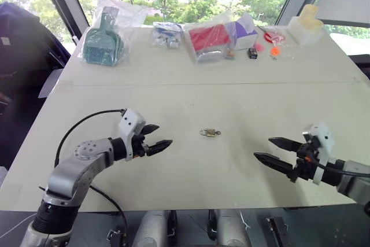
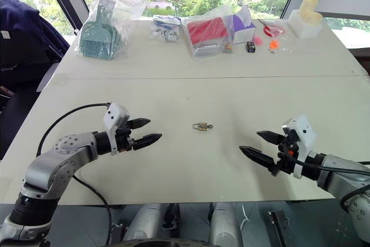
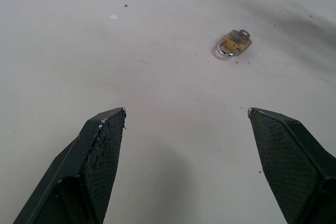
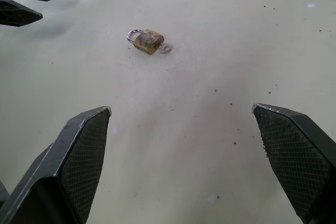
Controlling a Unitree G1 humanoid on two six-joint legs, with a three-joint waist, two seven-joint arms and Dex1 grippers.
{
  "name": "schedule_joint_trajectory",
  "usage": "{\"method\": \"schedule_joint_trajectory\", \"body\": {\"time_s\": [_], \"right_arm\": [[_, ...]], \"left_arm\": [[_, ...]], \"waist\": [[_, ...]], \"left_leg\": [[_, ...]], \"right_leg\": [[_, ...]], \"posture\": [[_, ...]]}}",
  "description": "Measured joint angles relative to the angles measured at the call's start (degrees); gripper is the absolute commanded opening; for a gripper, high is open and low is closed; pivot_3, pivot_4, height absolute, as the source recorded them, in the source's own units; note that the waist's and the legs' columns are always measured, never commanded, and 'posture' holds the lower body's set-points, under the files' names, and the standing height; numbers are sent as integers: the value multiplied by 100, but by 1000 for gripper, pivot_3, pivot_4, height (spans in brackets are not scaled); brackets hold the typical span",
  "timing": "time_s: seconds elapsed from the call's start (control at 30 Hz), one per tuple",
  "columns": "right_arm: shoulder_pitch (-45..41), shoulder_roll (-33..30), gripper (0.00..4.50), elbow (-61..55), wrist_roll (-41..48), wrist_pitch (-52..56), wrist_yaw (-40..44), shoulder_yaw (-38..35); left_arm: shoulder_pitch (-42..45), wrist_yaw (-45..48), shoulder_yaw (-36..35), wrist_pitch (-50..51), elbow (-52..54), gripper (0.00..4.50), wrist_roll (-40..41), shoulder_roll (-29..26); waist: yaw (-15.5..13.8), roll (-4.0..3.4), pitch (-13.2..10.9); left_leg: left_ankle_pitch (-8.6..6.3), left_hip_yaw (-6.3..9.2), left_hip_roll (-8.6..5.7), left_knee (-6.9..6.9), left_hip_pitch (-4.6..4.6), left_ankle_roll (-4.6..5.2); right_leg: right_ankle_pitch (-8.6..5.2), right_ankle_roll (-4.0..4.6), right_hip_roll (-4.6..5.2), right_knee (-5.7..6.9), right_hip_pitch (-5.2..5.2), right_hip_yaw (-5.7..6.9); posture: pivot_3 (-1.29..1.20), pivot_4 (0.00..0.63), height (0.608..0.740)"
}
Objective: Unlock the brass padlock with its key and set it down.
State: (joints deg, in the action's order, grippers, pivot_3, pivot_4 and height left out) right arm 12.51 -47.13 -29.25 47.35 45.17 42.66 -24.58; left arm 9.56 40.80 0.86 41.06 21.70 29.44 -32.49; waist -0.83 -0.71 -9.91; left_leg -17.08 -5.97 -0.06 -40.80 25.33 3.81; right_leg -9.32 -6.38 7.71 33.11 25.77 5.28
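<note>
Brass padlock (image 1: pixel 210 133) with the key (image 4: pixel 166 49) at its base lies mid-desk (image 1: pixel 191 93), well clear of every edge. Left gripper (image 1: pixel 157 137) and right gripper (image 1: pixel 270 149) flank it, jaws released, empty.

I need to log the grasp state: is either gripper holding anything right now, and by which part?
Nothing is held. Left gripper and right gripper are open; the brass padlock lies between them on the table.

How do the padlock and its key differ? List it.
1. The padlock is a yellow-brass block; the key is thin and silvery.
2. The padlock is much the bulkier; the key shows as a small ring at the block's end.
Shared: both lie together on the white table, between the two open end effectors, touched by neither.
</note>
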Motion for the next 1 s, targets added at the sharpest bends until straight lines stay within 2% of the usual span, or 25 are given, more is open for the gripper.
{"method": "schedule_joint_trajectory", "body": {"time_s": [0.57,0.67,0.77,0.83,0.9,1.0], "right_arm": [[-33,108,4469,-99,-112,-46,-167,182],[-301,107,4469,-85,-112,-3,-192,321],[-632,99,4469,-80,-112,78,-222,525],[-639,95,4469,-88,-108,147,-254,546],[-506,85,4469,-134,-113,216,-288,494],[-268,85,4469,-353,-134,228,-343,402]], "left_arm": [[187,32,13,-69,-112,3874,-79,-43],[689,233,126,-172,-383,3874,-261,-256],[1503,1009,597,-537,-947,3874,-541,-618],[2074,1440,990,-956,-1530,3874,-862,-625],[2706,1895,1378,-1464,-2346,3874,-1223,-468],[3673,2399,1904,-2352,-3632,3874,-1792,50]], "waist": [[-6,0,0],[-1,1,0],[-22,-1,1],[-87,0,0],[-169,1,-1],[-244,4,-2]], "left_leg": [[0,0,0,0,0,-1],[2,-1,0,-1,0,-4],[2,-1,-3,1,1,-4],[3,-4,-4,2,5,-3],[11,-7,-7,0,9,14],[11,-6,-8,-11,12,18]], "right_leg": [[0,0,0,0,0,0],[1,2,-2,1,2,1],[0,1,-2,0,5,2],[0,1,-2,-2,5,2],[1,1,-1,-1,5,2],[2,2,0,-6,-1,2]], "posture": [[0,150,735],[0,150,735],[0,150,735],[0,150,735],[0,150,735],[0,150,735]]}}
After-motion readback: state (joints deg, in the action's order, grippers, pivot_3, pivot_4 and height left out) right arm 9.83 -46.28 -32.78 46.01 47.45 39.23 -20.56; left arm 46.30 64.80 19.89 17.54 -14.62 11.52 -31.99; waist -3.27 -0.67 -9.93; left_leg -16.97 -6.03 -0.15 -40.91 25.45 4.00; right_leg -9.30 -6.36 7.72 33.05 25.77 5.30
